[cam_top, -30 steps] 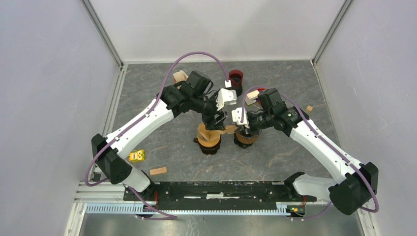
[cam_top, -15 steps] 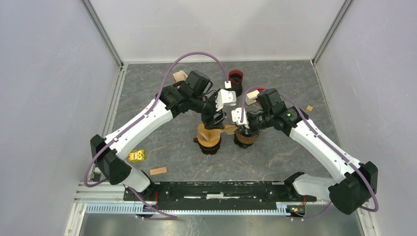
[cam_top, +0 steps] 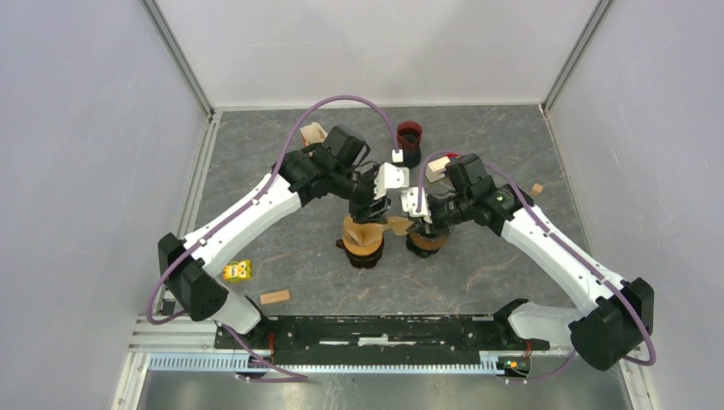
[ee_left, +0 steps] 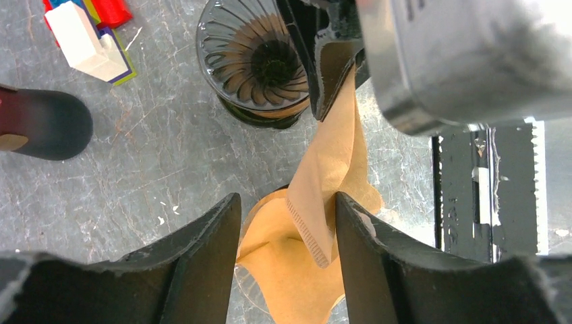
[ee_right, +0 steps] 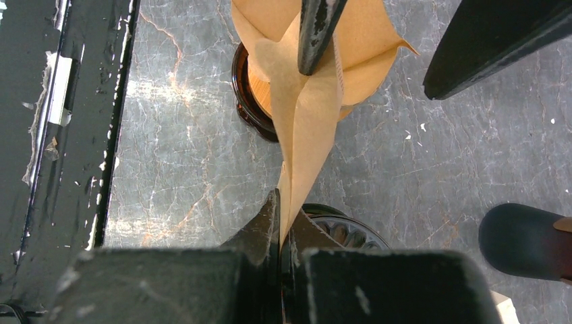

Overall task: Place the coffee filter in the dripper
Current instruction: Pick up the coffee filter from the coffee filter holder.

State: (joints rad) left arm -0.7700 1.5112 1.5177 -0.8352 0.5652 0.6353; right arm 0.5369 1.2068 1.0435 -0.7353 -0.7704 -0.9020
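A tan paper coffee filter (ee_right: pixel 307 115) is stretched between the two arms above the table. My right gripper (ee_right: pixel 282 226) is shut on one end of it, just over the dark ribbed dripper (ee_right: pixel 347 233), which is empty (ee_left: pixel 260 64). The filter's other end (ee_left: pixel 324 196) hangs between the fingers of my left gripper (ee_left: pixel 287 202). That gripper is open, and its right finger (ee_left: pixel 364 250) is against the paper. Under it, more filter paper sits in a second dark holder (cam_top: pixel 363 243). In the top view the dripper (cam_top: pixel 427 242) is right of that holder.
A dark red cup (cam_top: pixel 409 137) stands behind the arms. White and red blocks (cam_top: pixel 440 162) lie near it, and a tan piece (cam_top: pixel 312 132) lies at the back left. A yellow toy (cam_top: pixel 237 271) and a wooden block (cam_top: pixel 274 297) lie front left. A small block (cam_top: pixel 537 189) lies right.
The left gripper's fingers have narrowed around the filter's free end and the wrist has turned slightly. The right gripper stays shut on the filter.
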